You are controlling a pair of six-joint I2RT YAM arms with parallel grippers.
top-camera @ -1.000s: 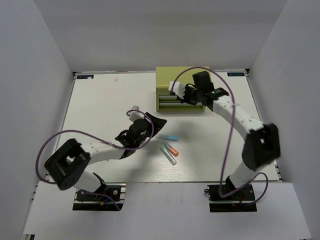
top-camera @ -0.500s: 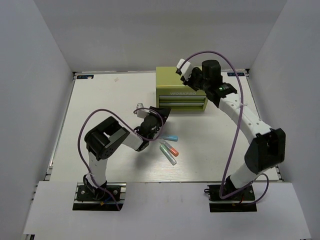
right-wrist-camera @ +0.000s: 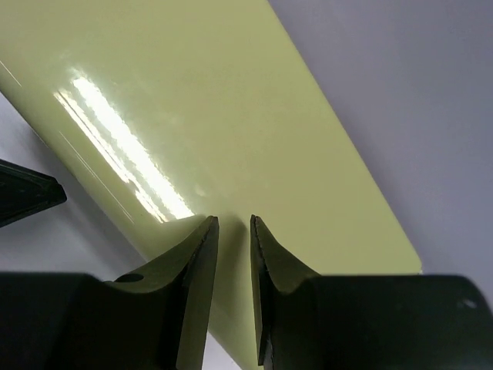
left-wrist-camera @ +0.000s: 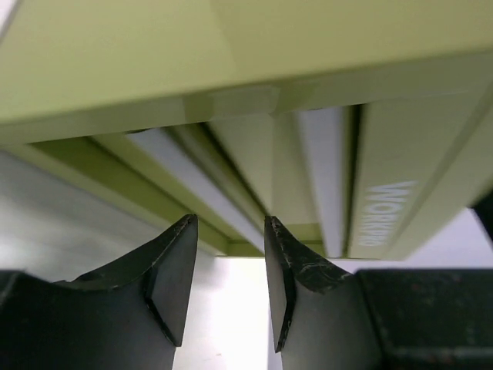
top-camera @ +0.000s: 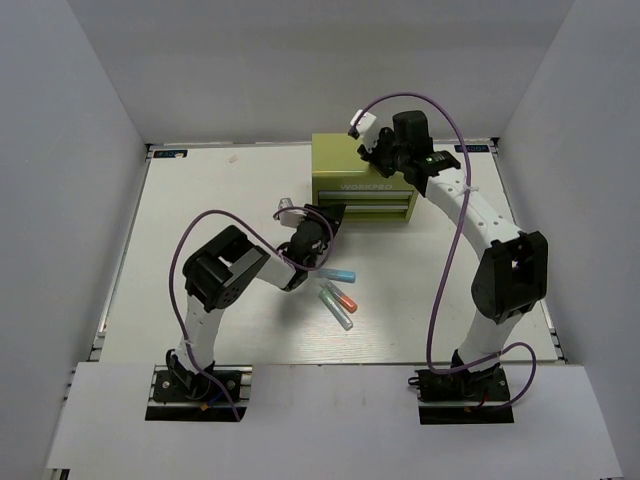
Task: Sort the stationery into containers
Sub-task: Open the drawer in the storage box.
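The yellow-green chest [top-camera: 362, 180] stands at the back of the table with both front drawers pushed in. It fills the left wrist view [left-wrist-camera: 231, 46] and the right wrist view [right-wrist-camera: 231, 92]. My left gripper [top-camera: 326, 222] is open and empty, low at the chest's front left corner [left-wrist-camera: 229, 231]. My right gripper [top-camera: 384, 157] hovers over the chest's top, its jaws a narrow gap apart and empty [right-wrist-camera: 234, 231]. Three highlighters lie on the table in front: light blue [top-camera: 336, 273], orange [top-camera: 343, 297] and green [top-camera: 338, 313]. No thin pens show.
White walls enclose the table on the left, back and right. The right arm's purple cable [top-camera: 447, 250] loops over the table's right side. The left arm's elbow [top-camera: 225, 270] sits left of the highlighters.
The chest's drawers stood closed a second ago and still are. My right gripper rose from the drawer front to above the chest. My left gripper moved toward the chest's front.
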